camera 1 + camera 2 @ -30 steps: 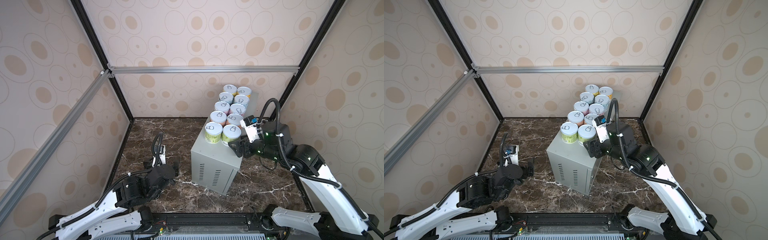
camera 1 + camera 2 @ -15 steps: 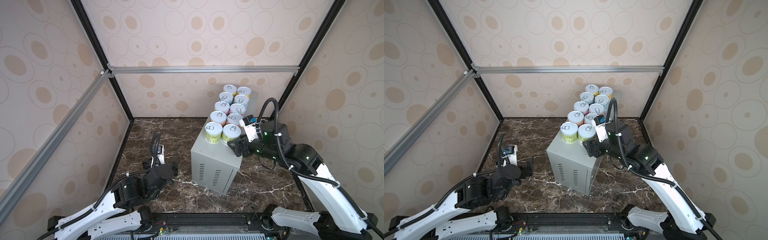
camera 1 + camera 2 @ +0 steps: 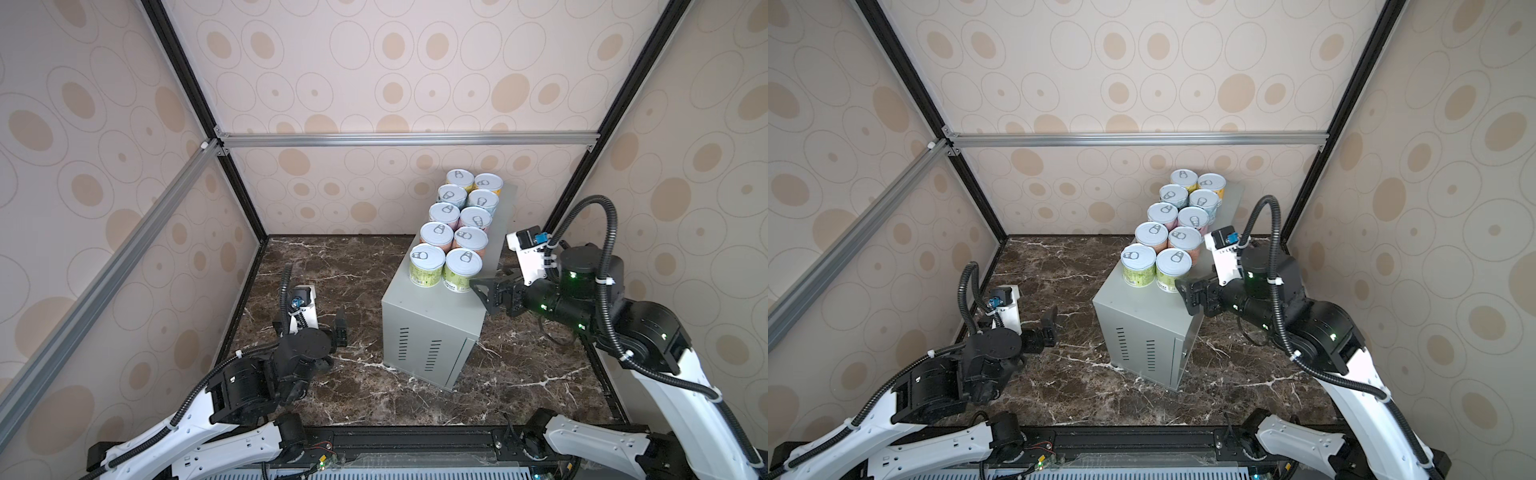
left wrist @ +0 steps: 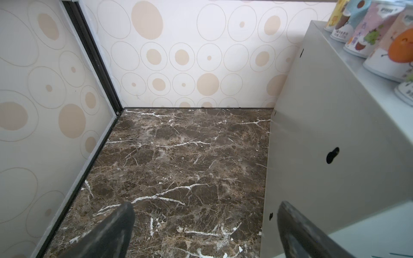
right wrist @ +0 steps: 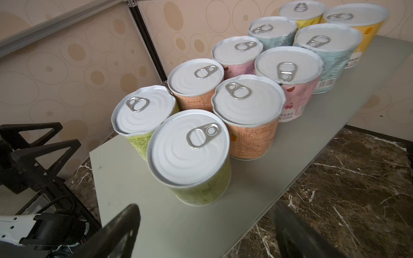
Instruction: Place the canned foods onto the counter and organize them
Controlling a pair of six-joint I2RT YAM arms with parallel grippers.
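Cans [image 3: 469,239] (ten, upright, pull-tab lids up) are set in two close rows of five on the flat top of the pale-grey metal counter [image 3: 436,309], running from 7 o'clock toward 1 o'clock in both top views. Green labels are seen at the vent end, then salmon, pink, pale blue and yellow. The right gripper [image 3: 484,286] is held at 3 o'clock of the nearest green can [image 5: 190,156], just beside it, jaws spread wide with nothing between them. The left gripper [image 4: 207,223] is kept high over the dark marble surface [image 4: 178,156] at 9 o'clock of the counter — jaws wide, nothing held.
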